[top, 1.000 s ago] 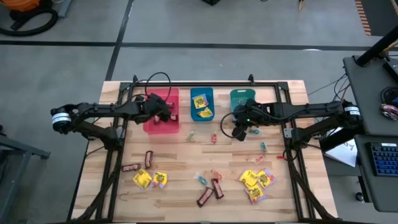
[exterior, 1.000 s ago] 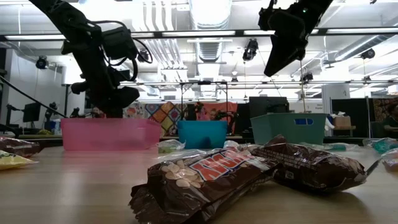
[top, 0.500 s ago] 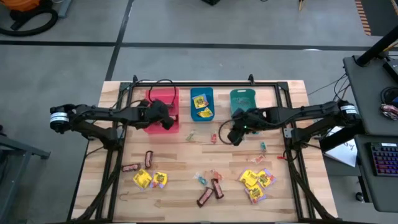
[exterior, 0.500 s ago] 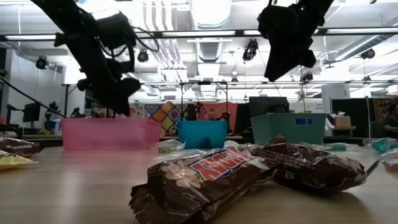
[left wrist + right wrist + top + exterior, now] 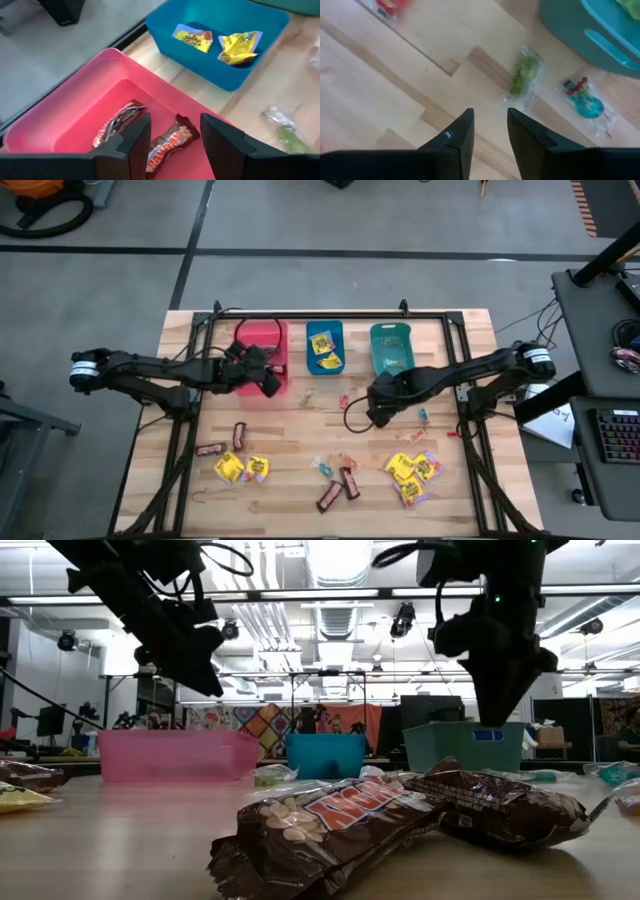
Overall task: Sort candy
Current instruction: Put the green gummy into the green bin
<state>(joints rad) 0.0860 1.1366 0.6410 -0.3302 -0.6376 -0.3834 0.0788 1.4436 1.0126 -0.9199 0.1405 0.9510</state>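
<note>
My left gripper (image 5: pixel 268 380) is open and empty above the red bin's (image 5: pixel 258 340) near right corner. In the left wrist view (image 5: pixel 174 130) two brown bars (image 5: pixel 120 122) (image 5: pixel 170 142) lie in that bin. Two yellow packets (image 5: pixel 220 42) lie in the blue bin (image 5: pixel 324 347). My right gripper (image 5: pixel 378 412) is open and empty above the bare wood, on the near side of the teal bin (image 5: pixel 390 345). Its wrist view (image 5: pixel 490 120) shows a green twist-wrapped piece (image 5: pixel 524 75) and a teal one (image 5: pixel 587 105) on the table ahead of the fingers.
Loose candy lies on the table's near half: yellow packets (image 5: pixel 240 468) (image 5: pixel 412 470), brown bars (image 5: pixel 238 435) (image 5: pixel 340 485) and small twist-wrapped pieces (image 5: pixel 343 402) (image 5: pixel 422 417). Two brown bars (image 5: pixel 400 815) lie close before the low camera. A black frame (image 5: pixel 330 313) borders the table.
My left gripper has risen out of the red bin and drawn back toward the table's near edge. My right gripper has gone from beside the teal bin toward the near edge and down toward the table.
</note>
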